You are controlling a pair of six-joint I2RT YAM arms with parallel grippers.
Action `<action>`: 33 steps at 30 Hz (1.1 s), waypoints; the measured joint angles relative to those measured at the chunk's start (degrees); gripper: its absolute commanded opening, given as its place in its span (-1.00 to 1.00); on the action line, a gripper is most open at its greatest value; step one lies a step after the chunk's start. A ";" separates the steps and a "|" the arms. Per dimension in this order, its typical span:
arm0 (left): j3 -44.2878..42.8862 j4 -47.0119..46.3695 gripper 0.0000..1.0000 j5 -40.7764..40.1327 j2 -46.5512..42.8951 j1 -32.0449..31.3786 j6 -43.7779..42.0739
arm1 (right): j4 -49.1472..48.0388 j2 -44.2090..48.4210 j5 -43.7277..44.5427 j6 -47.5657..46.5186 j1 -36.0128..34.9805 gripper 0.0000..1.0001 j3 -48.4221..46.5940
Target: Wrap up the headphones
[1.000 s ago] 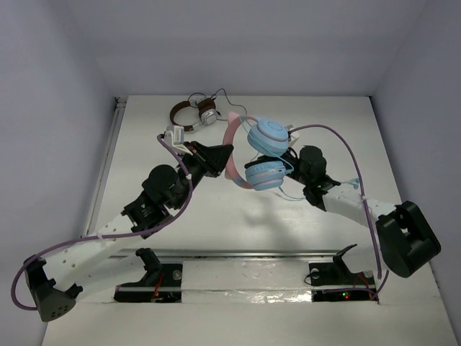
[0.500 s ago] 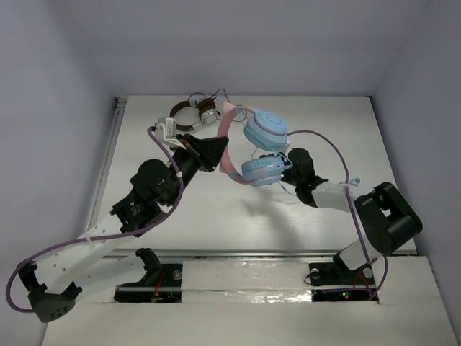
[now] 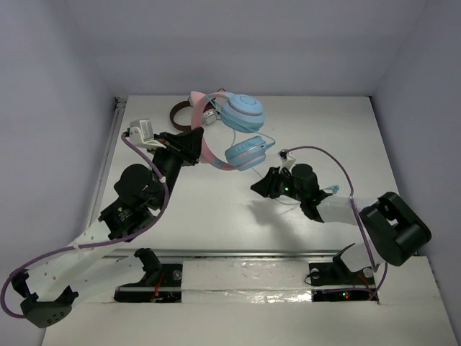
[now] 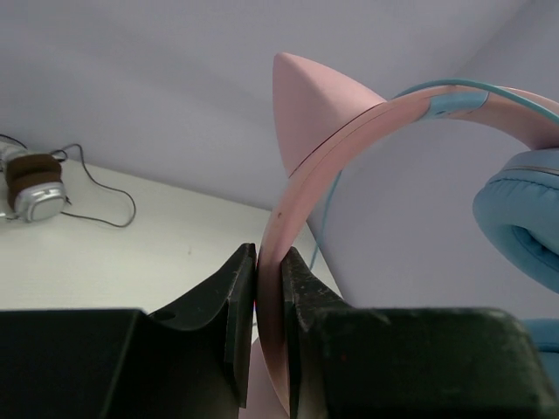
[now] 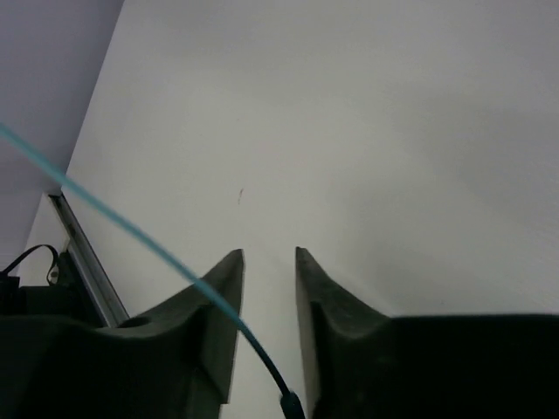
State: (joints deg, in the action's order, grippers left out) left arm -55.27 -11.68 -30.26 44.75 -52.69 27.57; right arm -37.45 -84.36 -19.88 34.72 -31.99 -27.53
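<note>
The headphones hang above the table: pink cat-ear headband (image 3: pixel 210 150), one light blue ear cup (image 3: pixel 241 112) higher, the other (image 3: pixel 247 153) lower. My left gripper (image 3: pixel 196 142) is shut on the headband (image 4: pixel 301 183), which sits pinched between its fingers (image 4: pixel 269 262). My right gripper (image 3: pixel 258 186) is low over the table, right of and below the lower cup. Its jaws stand narrowly apart (image 5: pixel 269 257). The thin light blue cable (image 5: pixel 131 229) crosses over the left finger and runs down into the gap, its dark plug end near the base.
Brown-and-white headphones (image 3: pixel 180 112) with a black cable (image 4: pixel 96 188) lie at the back of the table behind the left gripper. A rail (image 3: pixel 108 166) runs along the table's left edge. Grey walls close in the back and sides.
The left arm has carried the headphones to the left and toward the back wall. The right gripper has dropped toward the table and its jaws have narrowed around the cable.
</note>
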 measured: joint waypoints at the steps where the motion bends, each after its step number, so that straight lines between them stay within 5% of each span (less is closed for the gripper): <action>1: 0.02 -0.39 -1.00 -1.31 -0.11 0.00 -0.39 | 0.42 1.01 0.46 0.46 -0.59 -0.64 0.26; 5: 1.86 -3.76 -1.00 -6.47 -0.68 0.00 -2.03 | 3.80 6.75 2.58 1.31 -4.11 -0.99 1.05; 16: 5.64 -8.94 -1.00 -23.08 0.79 0.00 -12.48 | 28.06 23.98 15.63 0.68 -17.18 -1.00 -1.95; 33: 9.22 -8.63 -1.00 -33.11 9.20 1.46 -17.00 | 61.79 27.85 37.70 -5.05 -33.22 -1.00 -29.75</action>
State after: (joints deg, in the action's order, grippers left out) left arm -46.04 -20.32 -63.37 53.95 -51.22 10.57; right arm 24.34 -56.51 17.82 29.67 -65.21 -57.28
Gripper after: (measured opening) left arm 0.116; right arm 0.052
